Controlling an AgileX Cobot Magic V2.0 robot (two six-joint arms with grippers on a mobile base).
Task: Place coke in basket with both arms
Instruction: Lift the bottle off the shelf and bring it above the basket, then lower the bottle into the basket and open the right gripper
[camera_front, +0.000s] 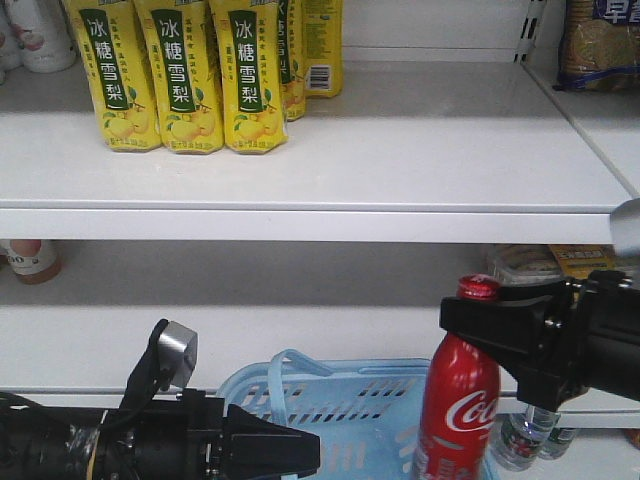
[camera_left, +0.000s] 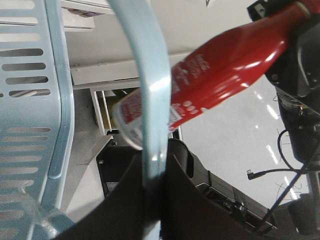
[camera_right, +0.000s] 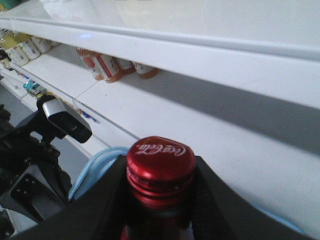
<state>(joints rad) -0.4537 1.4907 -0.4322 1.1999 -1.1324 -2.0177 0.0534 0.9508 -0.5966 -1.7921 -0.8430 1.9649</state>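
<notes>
Hiding its neck, right end effector (camera_front: 487, 318) grips coke (camera_front: 458, 410); left end effector (camera_left: 154, 200) clamps basket handle (camera_left: 150, 85).

A white upper shelf (camera_front: 400, 150) carries a row of yellow pear-drink cartons (camera_front: 185, 80) standing upright at its left, with pale bottles (camera_front: 40, 35) beside them at the far left edge. A patterned snack bag (camera_front: 600, 45) sits on the adjoining shelf to the right. The lower shelf (camera_front: 300, 330) holds an orange-bottomed bottle (camera_front: 30, 260) at the left and a clear plastic food container with a yellow-orange label at the right.
</notes>
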